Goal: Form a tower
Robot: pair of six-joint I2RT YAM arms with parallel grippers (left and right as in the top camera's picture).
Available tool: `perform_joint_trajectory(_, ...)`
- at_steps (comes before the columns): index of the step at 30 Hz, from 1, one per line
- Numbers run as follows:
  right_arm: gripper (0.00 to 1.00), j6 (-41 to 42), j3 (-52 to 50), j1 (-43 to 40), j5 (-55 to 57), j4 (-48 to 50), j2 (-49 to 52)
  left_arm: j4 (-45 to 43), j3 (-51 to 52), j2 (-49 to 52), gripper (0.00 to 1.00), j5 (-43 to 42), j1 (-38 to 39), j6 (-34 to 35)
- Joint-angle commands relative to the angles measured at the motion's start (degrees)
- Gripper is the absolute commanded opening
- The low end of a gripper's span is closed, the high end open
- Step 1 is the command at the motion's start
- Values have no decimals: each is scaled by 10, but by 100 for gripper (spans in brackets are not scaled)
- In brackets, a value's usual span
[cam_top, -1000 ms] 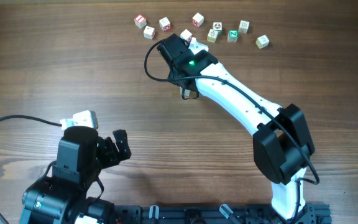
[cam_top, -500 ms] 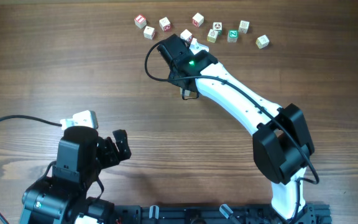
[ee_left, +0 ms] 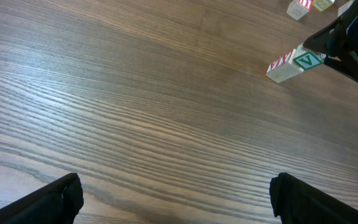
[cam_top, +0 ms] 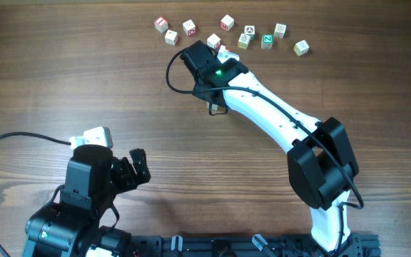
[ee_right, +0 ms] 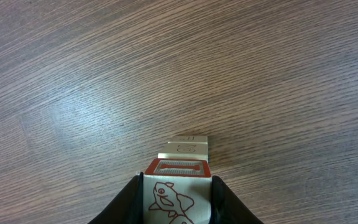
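Table: brown wood grain, fills every view. Right arm, white with black joints, reaches from the near edge up to far centre, with a green light lit near its wrist. Left arm, black, sits folded at the near left corner, well apart from all cubes.

Left gripper: jaws wide apart, nothing between them, bare wood below.

Right gripper: clamped on red-print cube, with fingers pressed on both sides. The cube's near face has a red animal drawing and its upper face a red frame.

Tower: far centre of the table, right at the right gripper and well apart from the left gripper. The left wrist view shows it as a short line of cubes. A red-striped face is at the free end, a green V face comes next, and the other end meets the dark gripper body. The line runs slanted in that view, so cannot tell if it stands upright.

Pale cube: just beyond the red-print cube in the right wrist view, edges meeting in the picture. Under it or behind it, cannot tell.

Loose cubes: scattered row near the far edge, just past the right gripper. Mostly red prints, at least two green, and one plain tan at the right end.

Cable: black, runs from the left edge to the left arm.
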State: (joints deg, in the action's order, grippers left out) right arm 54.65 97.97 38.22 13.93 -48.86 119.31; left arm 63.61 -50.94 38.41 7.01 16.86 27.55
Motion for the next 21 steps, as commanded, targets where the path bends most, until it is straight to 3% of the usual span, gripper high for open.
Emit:
perform_joint_trajectory(1,19,8,-2,2,3,0,14,-1,1,-1,100,5,-2,-1)
perform_joint_trajectory(13,20,9,-2,2,6,7,37,-1,1,-1,100,5,-2,-1)
perform_joint_trajectory(14,28,8,-2,2,6,7,37,-1,1,-1,100,5,-2,-1)
perform_joint_trajectory(19,91,8,-2,2,-3,4,37,-1,1,-1,100,5,-2,-1)
perform_joint_trajectory(21,99,8,6,2,-3,2,37,-1,1,-1,100,5,-2,-1)
